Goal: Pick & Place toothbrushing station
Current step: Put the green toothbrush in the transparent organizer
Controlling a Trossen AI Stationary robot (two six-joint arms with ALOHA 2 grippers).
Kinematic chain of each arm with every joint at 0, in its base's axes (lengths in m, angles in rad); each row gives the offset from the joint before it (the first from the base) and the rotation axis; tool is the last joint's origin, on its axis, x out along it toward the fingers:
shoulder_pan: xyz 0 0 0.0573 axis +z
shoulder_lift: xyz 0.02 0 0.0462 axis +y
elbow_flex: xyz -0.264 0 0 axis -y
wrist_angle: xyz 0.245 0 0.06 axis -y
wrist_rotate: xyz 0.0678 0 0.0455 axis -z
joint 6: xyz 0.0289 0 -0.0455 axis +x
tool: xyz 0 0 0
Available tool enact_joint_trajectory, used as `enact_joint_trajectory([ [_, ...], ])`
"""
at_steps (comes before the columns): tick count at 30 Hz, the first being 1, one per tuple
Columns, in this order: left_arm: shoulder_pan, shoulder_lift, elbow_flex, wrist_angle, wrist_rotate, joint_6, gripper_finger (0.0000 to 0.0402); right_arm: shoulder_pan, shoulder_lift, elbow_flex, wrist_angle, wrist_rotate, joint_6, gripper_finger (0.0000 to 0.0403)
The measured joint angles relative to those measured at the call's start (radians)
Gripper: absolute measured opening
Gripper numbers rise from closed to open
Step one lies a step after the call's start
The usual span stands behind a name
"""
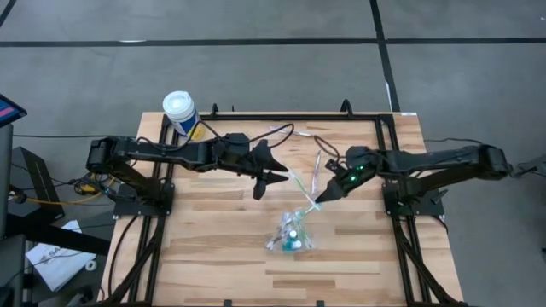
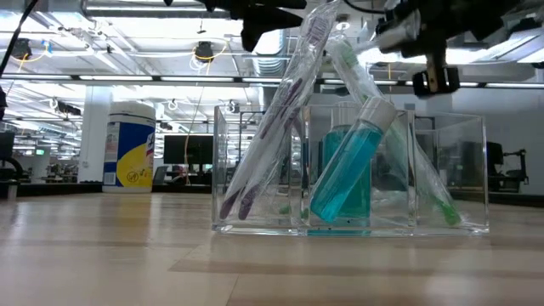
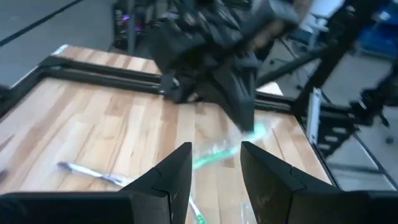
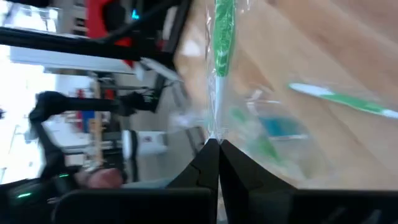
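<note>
Clear cup [image 2: 348, 174] standing mid-worktop [image 1: 213, 256], toward the front, with purple brushes [image 2: 272, 127] leaning in one compartment, a teal tube [image 2: 348, 170] in the middle, and a green brush [image 4: 221, 34] in the right compartment, its top leaning toward the middle. Right gripper [image 1: 322, 199] just behind and above the cup, jaws closed right at the thin wrapped handle of another green brush (pinch looks very near the tip, so whether it truly holds cannot be told). Left gripper [image 1: 275, 178] hovering nearby on the other side, jaws partly apart and holding nothing. Another brush [image 3: 90, 172] lying loose on the boards near it. Yellow-labelled canister [image 1: 180, 113] well apart at the back left corner. Best handled slowly to avoid tipping the light cup or dragging the neighbouring tube; keep the left arm clear of the path.
</note>
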State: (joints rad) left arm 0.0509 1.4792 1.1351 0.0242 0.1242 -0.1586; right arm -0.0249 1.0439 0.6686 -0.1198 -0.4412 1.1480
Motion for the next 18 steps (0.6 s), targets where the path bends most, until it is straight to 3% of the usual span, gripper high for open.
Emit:
enact_joint_trajectory([
  [8, 0.0, 0.0, 0.002, -0.025, -0.049, 0.246, 0.0131, -0.01, 0.004, 0.065, 0.008, -0.127, 0.023, 0.0],
  [12, 0.0, 0.0, 0.002, -0.119, -0.077, 0.393, 0.0136, -0.01, 0.01, 0.085, 0.071, -0.164, 0.049, 0.0],
  [18, 0.0, 0.0, 0.002, -0.209, -0.08, 0.476, 0.0152, -0.029, 0.009, 0.087, 0.183, -0.187, 0.109, 0.0],
])
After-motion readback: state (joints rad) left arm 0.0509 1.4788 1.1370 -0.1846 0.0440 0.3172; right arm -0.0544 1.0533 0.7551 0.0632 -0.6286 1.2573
